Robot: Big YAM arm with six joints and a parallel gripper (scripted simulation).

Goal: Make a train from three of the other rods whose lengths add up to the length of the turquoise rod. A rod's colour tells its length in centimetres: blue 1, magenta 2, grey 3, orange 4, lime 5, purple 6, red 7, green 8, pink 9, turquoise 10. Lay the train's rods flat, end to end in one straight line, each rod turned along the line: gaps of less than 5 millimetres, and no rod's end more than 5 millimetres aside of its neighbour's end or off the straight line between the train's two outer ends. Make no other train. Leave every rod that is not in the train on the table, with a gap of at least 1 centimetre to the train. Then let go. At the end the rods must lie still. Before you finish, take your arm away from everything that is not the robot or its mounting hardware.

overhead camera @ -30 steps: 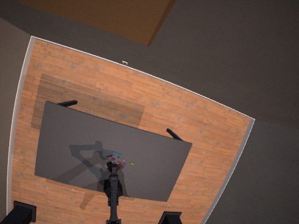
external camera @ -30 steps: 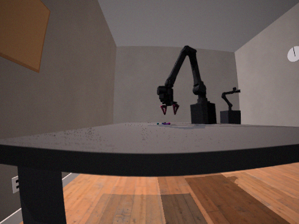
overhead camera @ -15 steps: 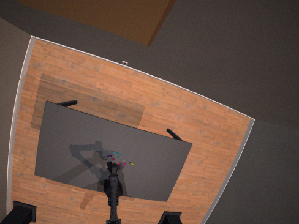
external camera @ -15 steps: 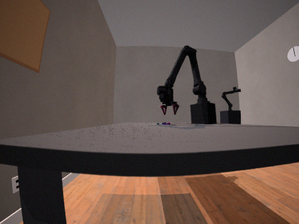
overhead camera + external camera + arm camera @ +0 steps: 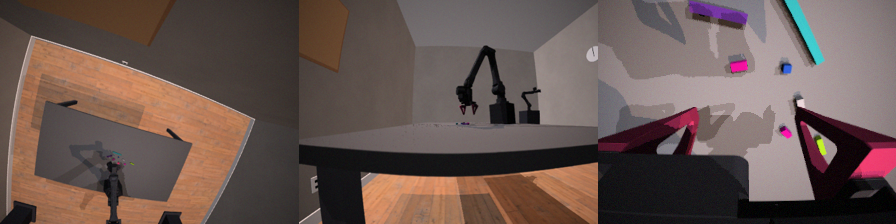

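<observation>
My gripper (image 5: 469, 114) (image 5: 746, 112) is open and empty, above the table. In the wrist view the purple rod (image 5: 718, 13) (image 5: 109, 156) lies at the top left and the turquoise rod (image 5: 804, 31) (image 5: 117, 153) slants at the top right, cut off by the edge. One magenta rod (image 5: 739, 66) (image 5: 113, 159) lies below the purple one; a blue rod (image 5: 786, 68) (image 5: 118, 157) is right of it. A pale grey rod (image 5: 800, 102) (image 5: 123, 160) is partly behind the right fingertip. Another magenta rod (image 5: 785, 132) (image 5: 124, 164) lies between the fingers' lines. A lime rod (image 5: 821, 145) (image 5: 132, 163) shows through the right finger. All rods lie apart.
The dark table (image 5: 159, 159) carries the arm's shadow (image 5: 84, 148) around and left of the rods. In the exterior view the rods are tiny and overlap. A second arm (image 5: 527, 102) stands far behind on its own block.
</observation>
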